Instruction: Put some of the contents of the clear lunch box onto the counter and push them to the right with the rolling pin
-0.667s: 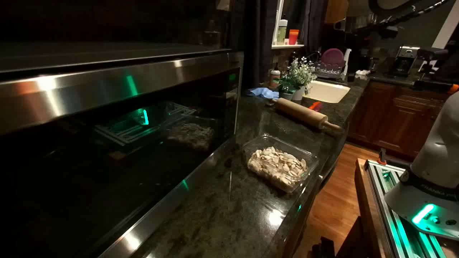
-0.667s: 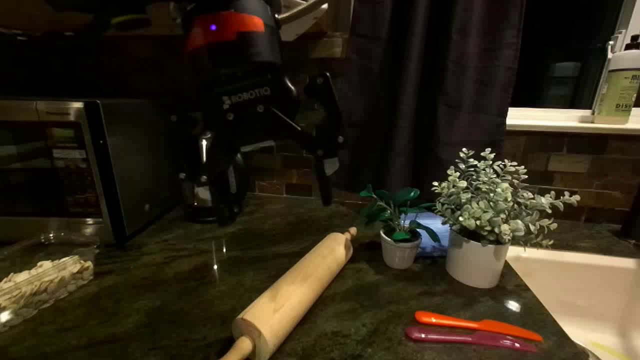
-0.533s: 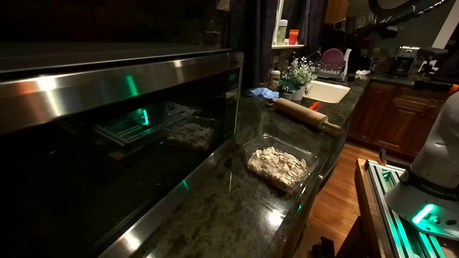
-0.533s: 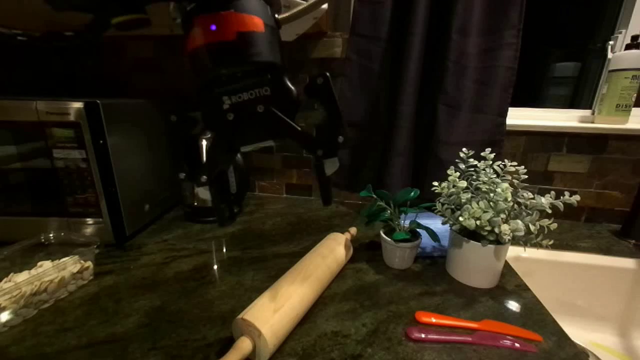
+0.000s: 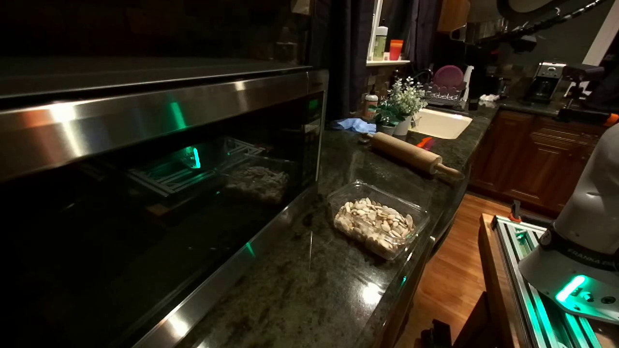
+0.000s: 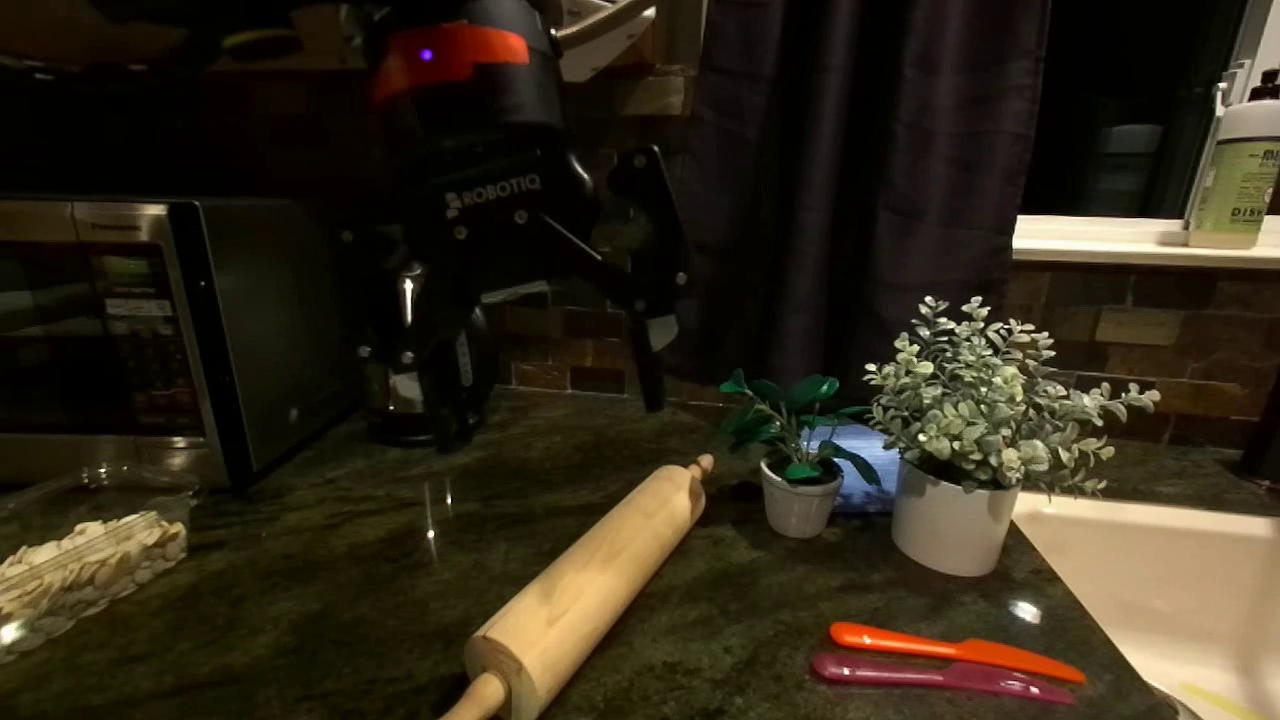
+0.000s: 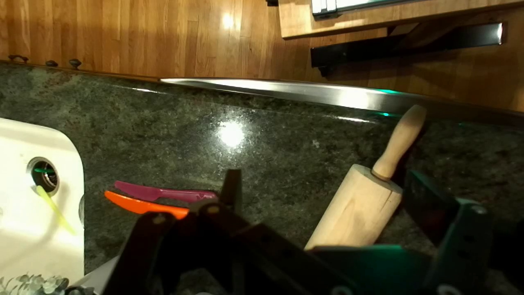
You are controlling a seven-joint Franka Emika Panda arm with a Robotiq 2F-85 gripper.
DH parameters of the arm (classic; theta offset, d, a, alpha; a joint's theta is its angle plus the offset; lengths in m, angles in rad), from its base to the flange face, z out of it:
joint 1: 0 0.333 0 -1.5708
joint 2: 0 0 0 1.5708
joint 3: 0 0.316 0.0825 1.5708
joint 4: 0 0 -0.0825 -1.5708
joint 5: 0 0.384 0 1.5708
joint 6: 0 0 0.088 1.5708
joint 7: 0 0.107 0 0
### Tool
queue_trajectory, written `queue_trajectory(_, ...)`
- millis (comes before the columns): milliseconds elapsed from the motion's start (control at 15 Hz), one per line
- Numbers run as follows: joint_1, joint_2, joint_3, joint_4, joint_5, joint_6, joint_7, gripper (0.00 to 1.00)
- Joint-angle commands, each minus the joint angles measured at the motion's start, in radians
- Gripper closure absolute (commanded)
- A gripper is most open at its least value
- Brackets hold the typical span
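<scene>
while nothing had visibly shifted over the last instant, the claw (image 6: 552, 415) hung spread above the table (image 6: 330, 600), the rolling pin (image 6: 590, 585) lay there, and the contents (image 5: 375, 221) sat in the clear lunch box (image 5: 394, 200), leaving both steps apparently undone.

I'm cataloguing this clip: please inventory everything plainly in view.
lunch box: 1, clear, on counter
contents: 1 heap, beige, in lunch box
rolling pin: 1, tan, on counter
counter: 1, dark green, around sink
sink: 1, white, in counter
microwave: 1, black and silver, on counter
plants: 2, green, near sink
knives: 2, orange and purple, near sink
soap bottle: 1, greenish, windowsill
cup: 1, orange, windowsill
curtains: 2, dark, beside window
gripper: 1, black, open above counter
arm base: 1, white, opposite counter
</scene>
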Motion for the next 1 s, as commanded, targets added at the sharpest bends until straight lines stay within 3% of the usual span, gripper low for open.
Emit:
queue_trajectory(0, 0.027, -0.002, -0.020, 0.003, -0.011, -0.008, 0.012, 0.00)
queue_trajectory(400, 0.078, -0.004, 0.015, -0.002, -0.006, -0.020, 0.004, 0.00)
queue_trajectory(933, 0.265, -0.039, 0.090, -0.025, 0.030, 0.020, -0.093, 0.00)
